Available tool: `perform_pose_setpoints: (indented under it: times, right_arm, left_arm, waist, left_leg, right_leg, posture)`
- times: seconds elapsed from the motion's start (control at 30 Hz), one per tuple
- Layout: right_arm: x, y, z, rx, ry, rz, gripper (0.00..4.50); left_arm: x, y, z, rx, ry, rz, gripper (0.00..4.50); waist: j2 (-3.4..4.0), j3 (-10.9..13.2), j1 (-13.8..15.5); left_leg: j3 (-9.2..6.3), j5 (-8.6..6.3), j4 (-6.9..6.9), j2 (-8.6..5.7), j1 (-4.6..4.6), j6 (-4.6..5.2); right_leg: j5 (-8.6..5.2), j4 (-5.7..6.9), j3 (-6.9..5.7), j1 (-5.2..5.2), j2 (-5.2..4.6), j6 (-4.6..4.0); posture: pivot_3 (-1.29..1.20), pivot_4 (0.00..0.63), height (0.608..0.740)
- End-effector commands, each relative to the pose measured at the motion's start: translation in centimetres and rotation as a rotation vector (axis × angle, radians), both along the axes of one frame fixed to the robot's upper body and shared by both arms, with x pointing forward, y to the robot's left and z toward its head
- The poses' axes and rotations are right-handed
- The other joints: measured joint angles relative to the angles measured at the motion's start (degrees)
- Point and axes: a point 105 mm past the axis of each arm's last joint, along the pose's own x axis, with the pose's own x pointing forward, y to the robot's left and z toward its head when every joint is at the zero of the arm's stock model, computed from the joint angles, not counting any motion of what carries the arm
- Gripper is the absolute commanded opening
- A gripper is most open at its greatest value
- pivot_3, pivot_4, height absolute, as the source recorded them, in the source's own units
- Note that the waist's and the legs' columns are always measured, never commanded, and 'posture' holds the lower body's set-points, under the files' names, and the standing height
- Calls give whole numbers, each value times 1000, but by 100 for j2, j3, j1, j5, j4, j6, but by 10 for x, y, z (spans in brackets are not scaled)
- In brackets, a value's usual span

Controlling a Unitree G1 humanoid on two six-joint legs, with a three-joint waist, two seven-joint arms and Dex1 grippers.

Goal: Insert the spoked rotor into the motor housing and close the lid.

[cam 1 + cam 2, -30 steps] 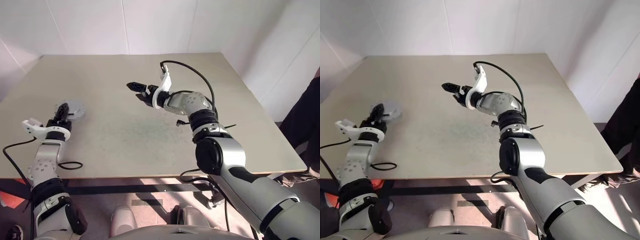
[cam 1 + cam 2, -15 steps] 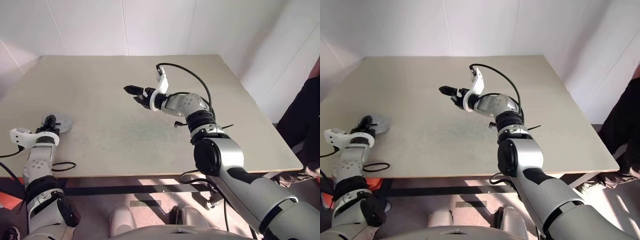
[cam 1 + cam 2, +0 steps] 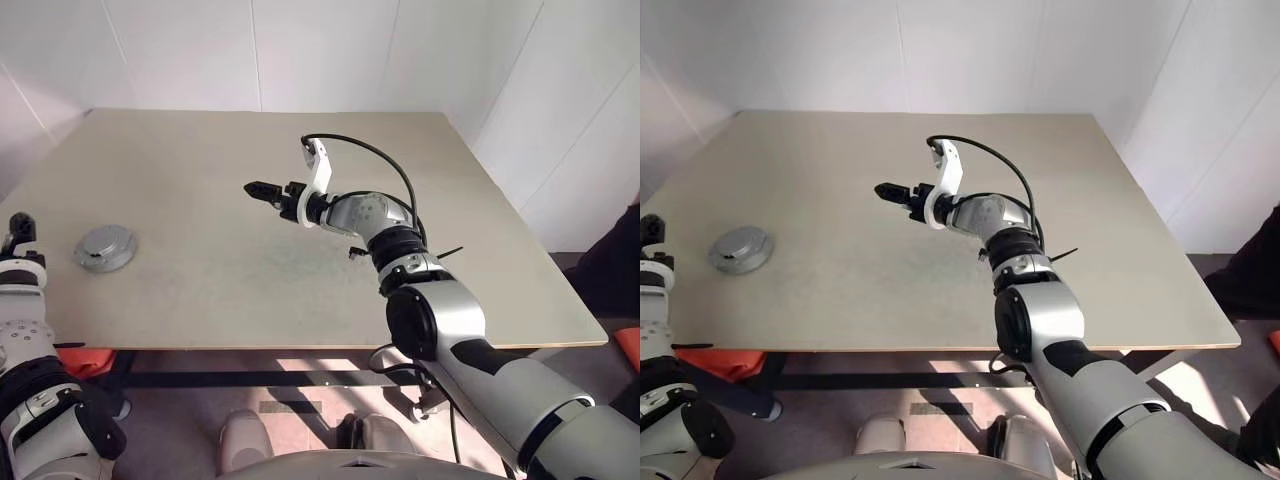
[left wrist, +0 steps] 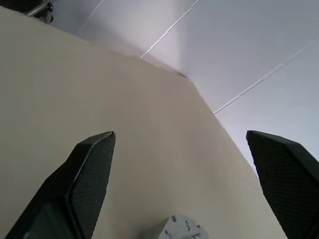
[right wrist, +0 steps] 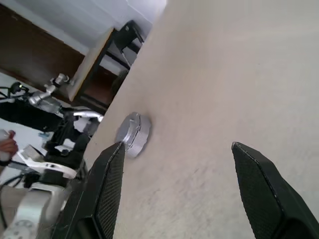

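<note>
Since a second ago the left claw [image 4: 179, 184] has let go of the lid [image 3: 105, 247] and drawn back left, wide open and empty. Lid lies flat near the bench's [image 3: 300, 290] left edge. Right claw [image 3: 262, 189], open and empty, hovers mid-bench, farther from it.

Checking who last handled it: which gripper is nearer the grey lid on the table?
Left. The left gripper sits open just off the table edge beside the lid; the right gripper hovers open over mid-table, well away.

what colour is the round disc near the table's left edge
Plain silver-grey metal, with a raised centre; the lid shows best in the left eye view.
</note>
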Motion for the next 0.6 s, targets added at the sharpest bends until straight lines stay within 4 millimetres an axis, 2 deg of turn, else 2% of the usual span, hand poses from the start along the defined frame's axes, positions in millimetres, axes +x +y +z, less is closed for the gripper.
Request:
perform_pose_setpoints:
  times: [0.03,0.07,0.17,0.2,0.27,0.37,0.4,0.47,0.6]
  right_arm:
    - [-1,-19,42,-48,-369,56,3863]
    - [-1,-30,46,-82,-451,63,3863]
    - [-13,-62,57,-182,-765,109,3863]
    - [-21,-73,51,-222,-814,169,3863]
    - [-32,-91,36,-280,-798,287,3863]
    - [-35,-122,-9,-482,-716,365,3863]
    - [-36,-129,-23,-537,-693,379,3863]
    - [-38,-137,-38,-583,-655,384,3863]
    - [-40,-133,-32,-529,-640,359,3863]
  left_arm:
    - [30,-78,36,275,-20,-353,4428]
    - [36,-102,38,349,-10,-442,4428]
    - [45,-151,37,535,14,-609,4428]
    - [45,-168,34,576,18,-679,4428]
    - [43,-198,23,638,34,-811,4428]
    - [25,-249,-17,736,118,-1084,4428]
    - [20,-258,-27,751,138,-1138,4428]
    - [19,-263,-37,755,154,-1156,4428]
    - [24,-260,-32,733,135,-1130,4428]
  waist:
    - [-5,-1,33]
    - [-5,-1,62]
    - [-5,-2,88]
    - [-2,0,77]
    - [-1,0,68]
    - [8,1,-43]
    - [11,0,-85]
    - [15,3,-145]
    - [35,13,-223]
  left_leg:
    - [0,-1,5,-4,-2,3]
    - [0,-2,9,-6,-3,3]
    - [3,-2,12,-10,5,5]
    - [3,-2,10,-9,6,6]
    - [11,-4,8,-10,2,9]
    - [20,-6,7,-10,4,14]
    - [22,-6,7,-10,4,14]
    - [27,-7,7,-10,10,16]
    - [26,-1,12,-7,-6,10]
  right_leg:
    - [0,2,0,1,-5,-1]
    - [1,2,-1,5,-10,-1]
    - [1,6,-3,15,-28,-1]
    - [1,5,-5,22,-28,-1]
    - [1,5,0,23,-26,-1]
    - [1,5,2,25,-25,-3]
    - [1,4,2,24,-25,-4]
    - [1,6,1,22,-23,-4]
    - [14,19,3,-10,-16,-23]
  posture:
    - [0,0,740]
    - [0,0,740]
    - [0,0,740]
    - [0,0,740]
    - [0,0,740]
    - [0,0,740]
    - [0,0,740]
    - [0,0,740]
    - [0,0,740]
